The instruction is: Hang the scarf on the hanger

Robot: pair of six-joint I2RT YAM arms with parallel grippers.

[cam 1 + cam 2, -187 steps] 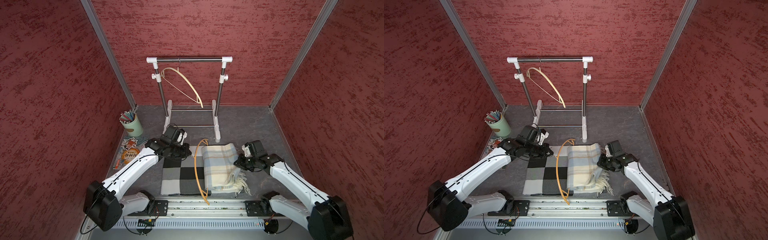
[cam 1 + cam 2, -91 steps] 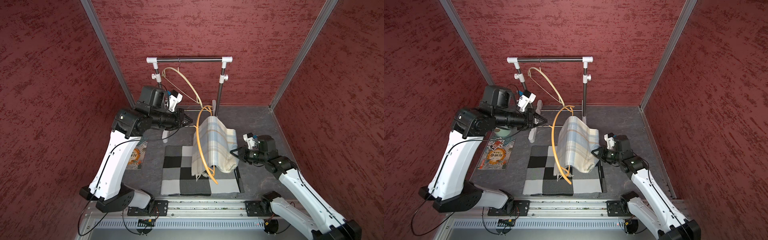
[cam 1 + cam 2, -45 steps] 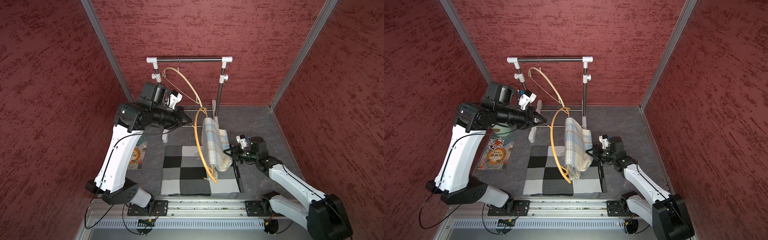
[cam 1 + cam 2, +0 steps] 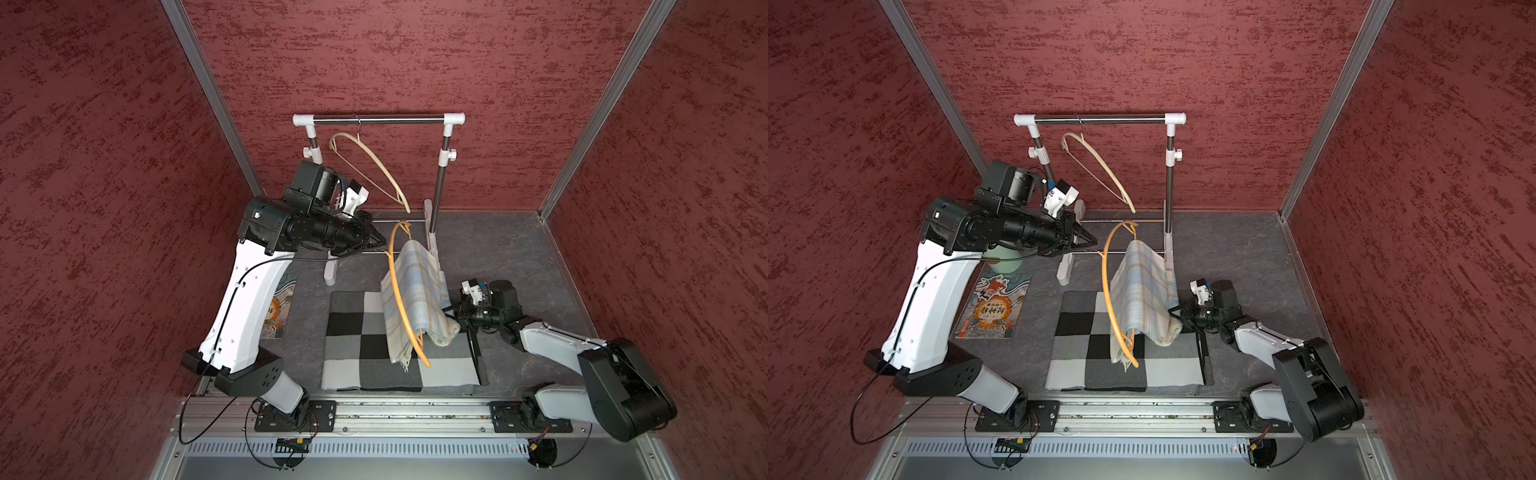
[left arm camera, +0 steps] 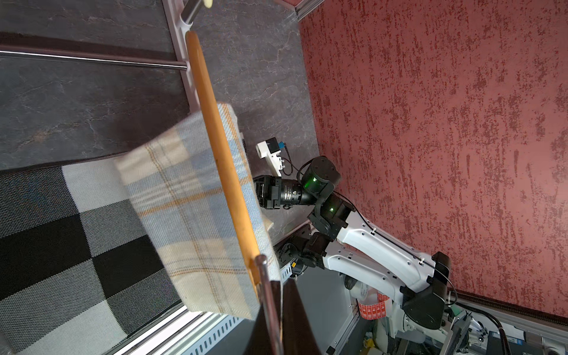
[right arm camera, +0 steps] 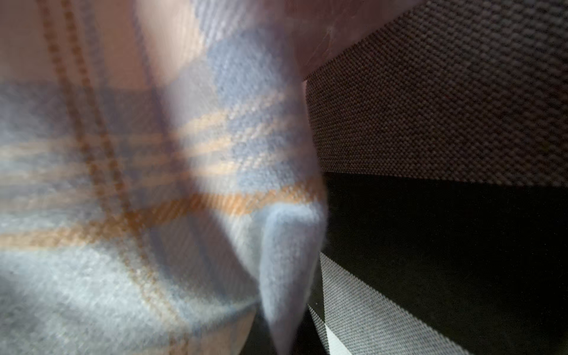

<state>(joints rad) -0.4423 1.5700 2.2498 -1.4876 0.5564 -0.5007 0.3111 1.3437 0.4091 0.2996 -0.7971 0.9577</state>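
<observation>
L gripper (image 4: pixel 380 243) is pinching the hanger (image 4: pixel 394 286) by its hook, up in the air. The scarf (image 4: pixel 419 291) is hanging on it, just below. R gripper (image 4: pixel 455 320) is squeezing the scarf's low corner, above the mat (image 4: pixel 353 324). 2 s ago the scarf was lying folded on the mat. R fingers are hiding behind cloth, and the R wrist view is blurry.
</observation>
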